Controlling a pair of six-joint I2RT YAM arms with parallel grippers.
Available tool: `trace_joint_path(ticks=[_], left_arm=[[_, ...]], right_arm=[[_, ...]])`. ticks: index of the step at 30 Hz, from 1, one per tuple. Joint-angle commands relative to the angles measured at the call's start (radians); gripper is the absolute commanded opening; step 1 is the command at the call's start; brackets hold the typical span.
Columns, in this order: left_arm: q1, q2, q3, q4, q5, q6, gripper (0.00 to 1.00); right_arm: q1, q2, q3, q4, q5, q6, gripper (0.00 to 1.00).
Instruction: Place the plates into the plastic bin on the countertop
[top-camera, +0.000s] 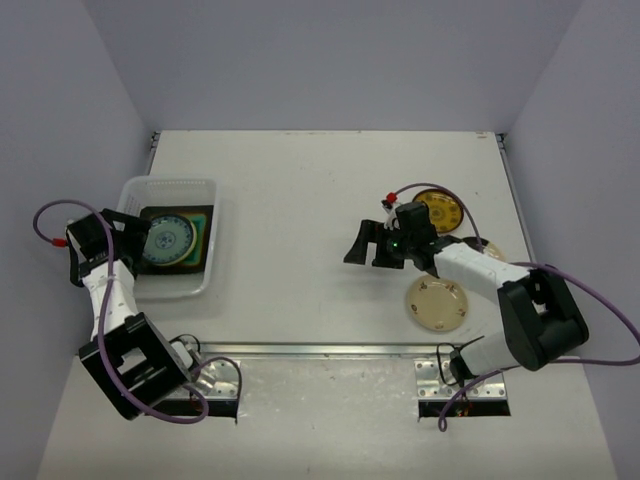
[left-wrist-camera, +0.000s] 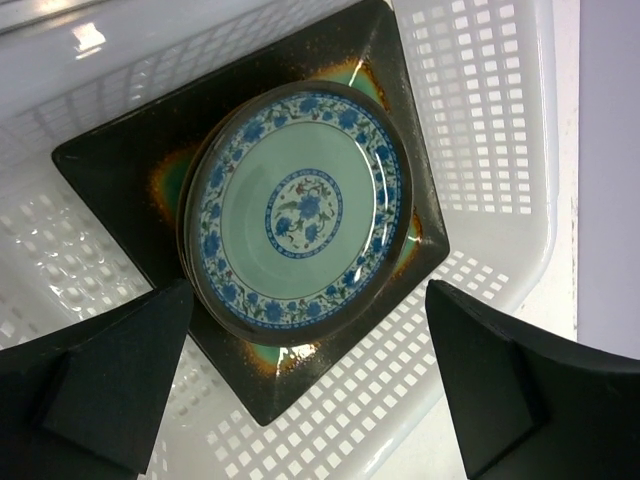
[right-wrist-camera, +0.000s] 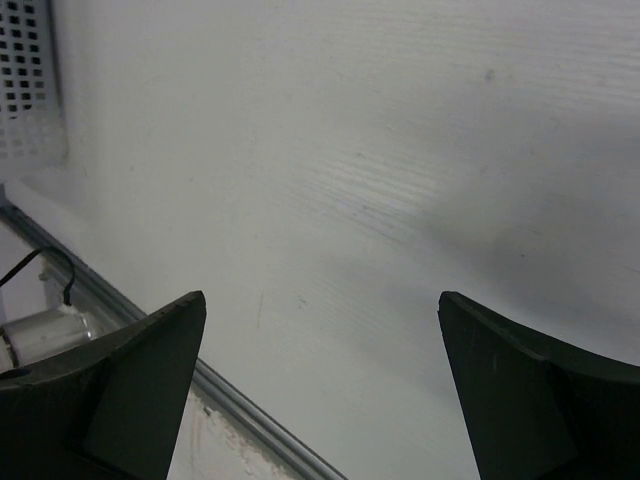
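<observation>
The plastic bin (top-camera: 214, 236) stands at the left of the countertop (top-camera: 300, 190). Inside it a blue patterned round plate (top-camera: 167, 240) lies on a dark-rimmed square plate (top-camera: 204, 222). My left gripper (top-camera: 140, 240) hovers open just above them; in the left wrist view the blue plate (left-wrist-camera: 300, 205), the square plate (left-wrist-camera: 110, 165) and the bin wall (left-wrist-camera: 480, 120) lie below the left gripper (left-wrist-camera: 308, 292), which touches nothing. At the right lie a brown-yellow patterned plate (top-camera: 440, 210), a cream plate (top-camera: 436, 303) and one plate (top-camera: 488, 246) mostly hidden by the arm. My right gripper (top-camera: 365, 262) (right-wrist-camera: 322, 296) is open and empty over bare countertop.
A metal rail (top-camera: 330, 349) runs along the near edge of the countertop and shows in the right wrist view as the rail (right-wrist-camera: 250, 415). The bin's corner (right-wrist-camera: 30, 90) shows at that view's upper left. Grey walls close in the back and both sides.
</observation>
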Motion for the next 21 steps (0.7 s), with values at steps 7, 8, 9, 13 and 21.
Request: trace_joint_path(ticks=[7, 8, 9, 13, 21], left_arm=[[-0.346, -0.15, 0.092, 0.021, 0.084, 0.181, 1.0], [-0.384, -0.154, 0.084, 0.021, 0.079, 0.183, 1.0], [-0.414, -0.158, 0.078, 0.021, 0.079, 0.19, 1.0], [-0.603, -0.192, 0.054, -0.027, 0.069, 0.258, 1.0], [-0.79, -0.308, -0.034, -0.039, 0.094, 0.276, 1.0]], right_arm=[[-0.222, -0.037, 0.189, -0.267, 0.586, 0.038, 0.99], [-0.231, -0.014, 0.214, -0.293, 0.629, 0.039, 0.99], [-0.249, -0.009, 0.239, -0.313, 0.664, 0.04, 0.99], [-0.427, 0.137, 0.366, -0.374, 0.736, 0.032, 0.99], [-0.512, 0.44, 0.626, -0.352, 0.653, -0.266, 0.99]])
